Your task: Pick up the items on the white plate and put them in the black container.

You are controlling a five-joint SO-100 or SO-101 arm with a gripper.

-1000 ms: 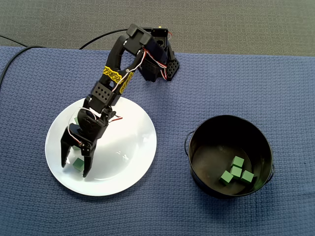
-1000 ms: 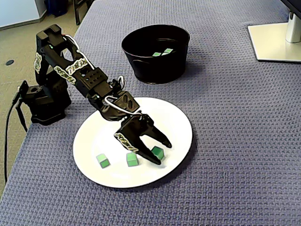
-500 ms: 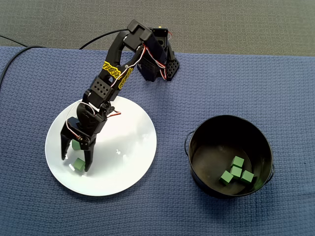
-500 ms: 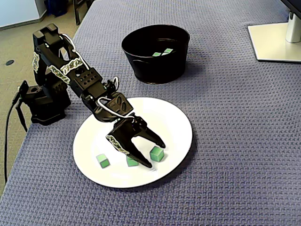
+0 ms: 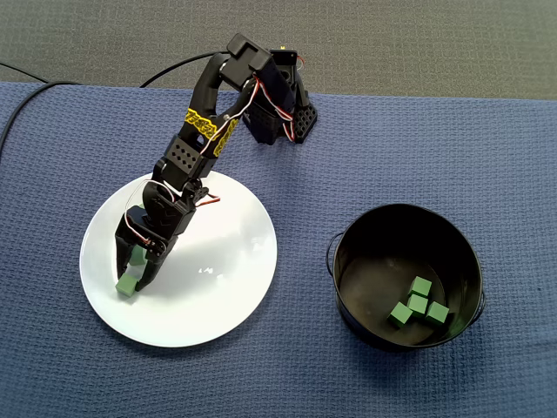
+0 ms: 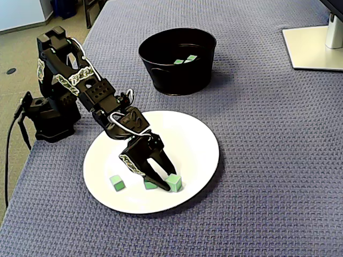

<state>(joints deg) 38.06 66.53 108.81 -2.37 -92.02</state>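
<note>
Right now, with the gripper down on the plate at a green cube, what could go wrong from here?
1. The cube sits at the very tips of the gripper. Whether it is clamped is unclear, so it may slip out on lifting.
2. A second cube lies right beside one finger and could be knocked or dragged along the plate.
3. The container has a high wall, so a low carry could hit its rim.
</note>
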